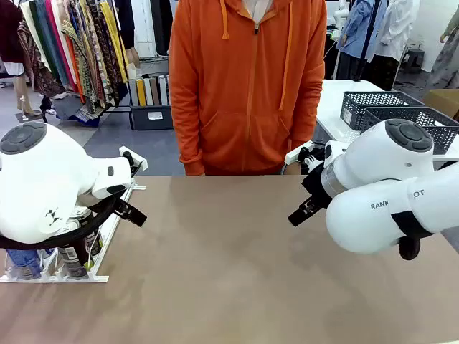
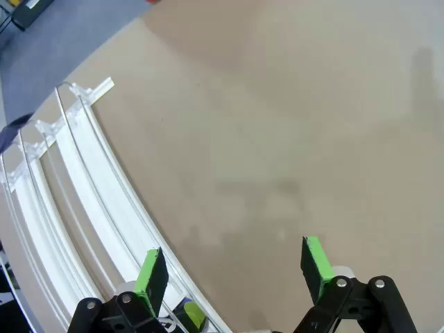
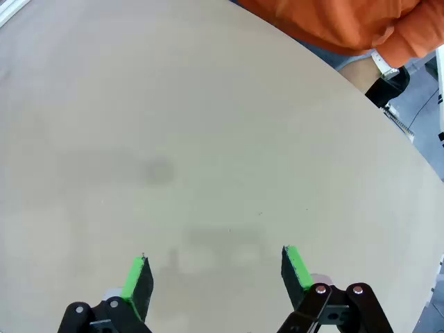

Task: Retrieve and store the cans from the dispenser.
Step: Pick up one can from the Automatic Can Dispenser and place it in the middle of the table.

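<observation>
The dispenser (image 1: 57, 278) lies at the table's left edge, mostly hidden under my left arm. Its long white rails (image 2: 76, 180) curve along the left of the left wrist view. A blue-and-white can (image 1: 25, 266) and a dark can (image 1: 73, 264) stand at its front lip. My left gripper (image 1: 135, 215) hangs open just right of the rack, over bare table. Between its green pads (image 2: 151, 272) a yellow-green can mark (image 2: 194, 318) peeks in at the bottom edge. My right gripper (image 1: 295, 215) (image 3: 216, 272) is open and empty above the table's right half.
A person in an orange hoodie (image 1: 247, 86) stands at the far edge, sleeve (image 3: 347, 21) close to my right gripper's view. Two dark grey lattice baskets (image 1: 380, 107) sit on a white table behind my right arm. The brown tabletop (image 1: 229, 272) stretches between the arms.
</observation>
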### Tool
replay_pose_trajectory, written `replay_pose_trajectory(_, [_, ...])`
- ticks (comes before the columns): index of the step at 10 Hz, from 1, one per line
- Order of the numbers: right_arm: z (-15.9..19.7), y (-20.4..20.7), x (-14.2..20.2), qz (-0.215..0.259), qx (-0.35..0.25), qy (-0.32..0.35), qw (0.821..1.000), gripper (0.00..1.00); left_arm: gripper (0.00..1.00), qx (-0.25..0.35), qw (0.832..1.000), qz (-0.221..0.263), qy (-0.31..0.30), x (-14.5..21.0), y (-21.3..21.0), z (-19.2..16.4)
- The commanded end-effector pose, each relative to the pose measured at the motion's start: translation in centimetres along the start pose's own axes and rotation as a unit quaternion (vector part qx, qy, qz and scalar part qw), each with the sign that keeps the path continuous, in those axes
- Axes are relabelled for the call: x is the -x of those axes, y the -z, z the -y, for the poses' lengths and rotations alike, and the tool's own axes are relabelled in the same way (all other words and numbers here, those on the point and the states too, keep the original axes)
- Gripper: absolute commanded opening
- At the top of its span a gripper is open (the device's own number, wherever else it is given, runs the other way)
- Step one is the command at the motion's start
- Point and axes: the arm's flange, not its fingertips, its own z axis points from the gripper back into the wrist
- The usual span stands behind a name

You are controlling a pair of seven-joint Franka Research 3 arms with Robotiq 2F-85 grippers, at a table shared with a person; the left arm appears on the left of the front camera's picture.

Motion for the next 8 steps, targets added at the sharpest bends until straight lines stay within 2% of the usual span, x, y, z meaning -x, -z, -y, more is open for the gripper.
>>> replay_pose_trajectory(1, [0.00, 0.00, 0.00, 0.000, 0.000, 0.000, 1.000, 1.00, 1.00, 0.000, 1.000, 0.000, 0.000, -0.01, -0.03, 0.00])
replay_pose_trajectory(8, [0.00, 0.00, 0.00, 0.000, 0.000, 0.000, 1.000, 1.00, 1.00, 0.000, 1.000, 0.000, 0.000, -0.01, -0.03, 0.00])
